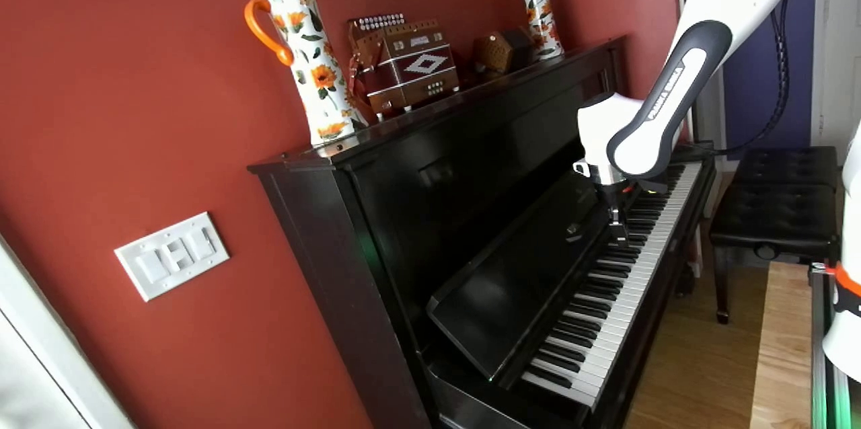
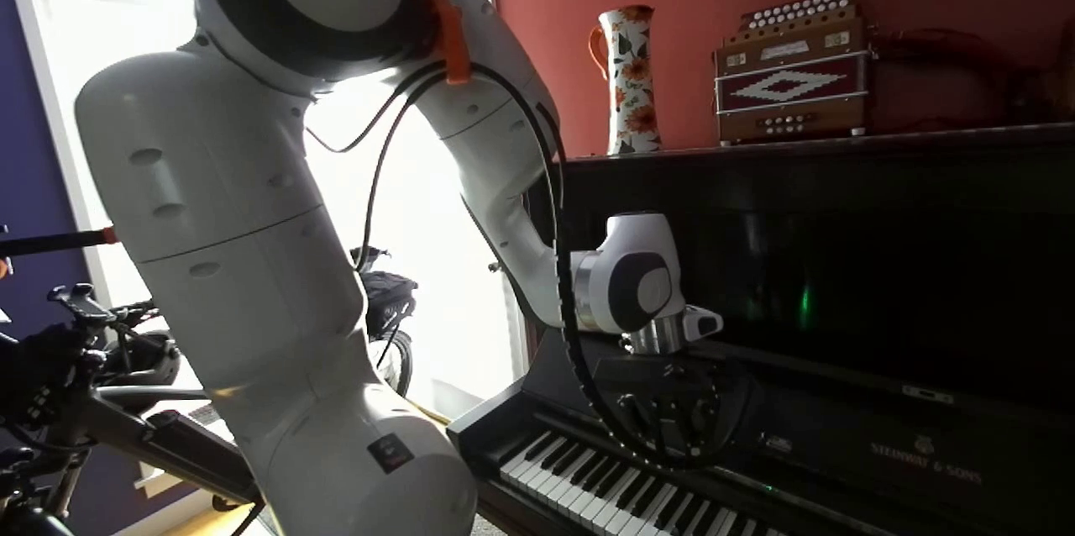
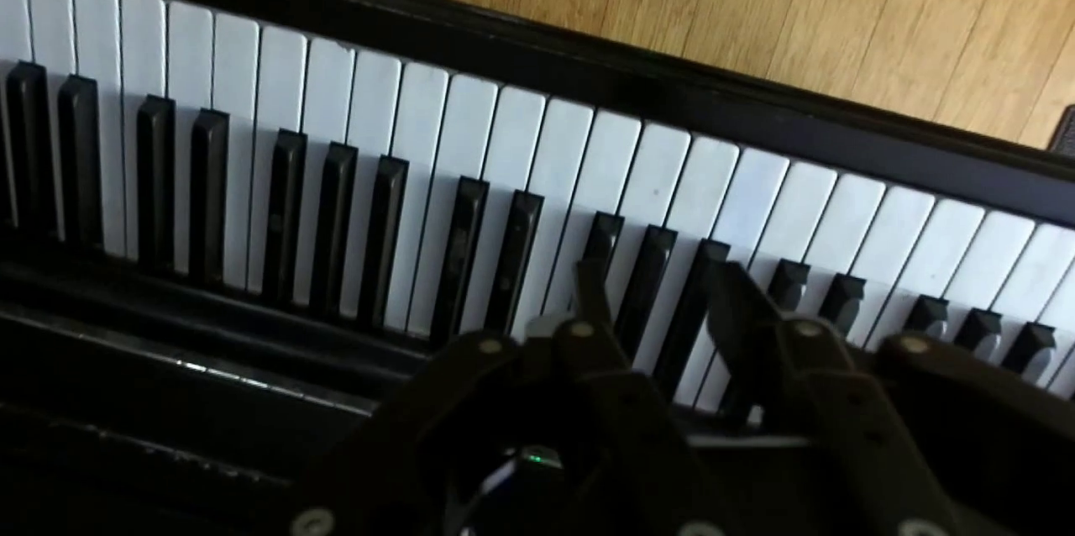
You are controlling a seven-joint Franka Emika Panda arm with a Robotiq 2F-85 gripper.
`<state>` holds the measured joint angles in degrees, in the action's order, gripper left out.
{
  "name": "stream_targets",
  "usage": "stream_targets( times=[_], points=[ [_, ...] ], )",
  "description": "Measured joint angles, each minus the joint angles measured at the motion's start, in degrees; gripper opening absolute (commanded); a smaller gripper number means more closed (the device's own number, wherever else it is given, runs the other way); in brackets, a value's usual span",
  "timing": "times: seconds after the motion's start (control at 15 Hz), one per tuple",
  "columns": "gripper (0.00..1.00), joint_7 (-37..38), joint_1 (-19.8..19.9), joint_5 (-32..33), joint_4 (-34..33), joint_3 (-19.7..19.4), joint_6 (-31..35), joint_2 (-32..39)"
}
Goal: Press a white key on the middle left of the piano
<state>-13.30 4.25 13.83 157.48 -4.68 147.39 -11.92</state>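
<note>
The glossy black upright piano (image 1: pixel 518 140) stands along the red wall, with its lid open and its row of white and black keys (image 1: pixel 622 308) exposed. It also shows in an exterior view (image 2: pixel 840 242), where its near keys are cut off at the bottom. My gripper (image 1: pixel 620 239) points down over the rear of the keyboard, by the black keys. In the wrist view the gripper (image 3: pixel 657 267) has its two dark fingers apart with nothing between them, over black keys and the white keys (image 3: pixel 659 175) beyond. I cannot tell whether the fingertips touch a key.
The piano's open key lid (image 1: pixel 511 288) slopes close behind the keys. Floral vases (image 1: pixel 316 72) and an accordion (image 1: pixel 410 66) stand on top of the piano. A black padded bench (image 1: pixel 773 214) stands at its far end. A bicycle (image 2: pixel 126 402) is behind the arm.
</note>
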Motion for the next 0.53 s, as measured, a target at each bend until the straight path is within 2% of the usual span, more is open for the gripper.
stream_targets(
  times=[0.07, 0.13, 0.53],
  points=[
    [0.01, 0.2, 0.1, 0.1, 0.0, 0.0, 0.1, 0.8],
    [0.0, 0.5, 0.1, 0.1, 0.0, 0.0, 0.2, 1.7],
    [0.0, 1.5, 0.1, 0.1, 0.0, 0.1, 3.9, 7.6]
  ],
)
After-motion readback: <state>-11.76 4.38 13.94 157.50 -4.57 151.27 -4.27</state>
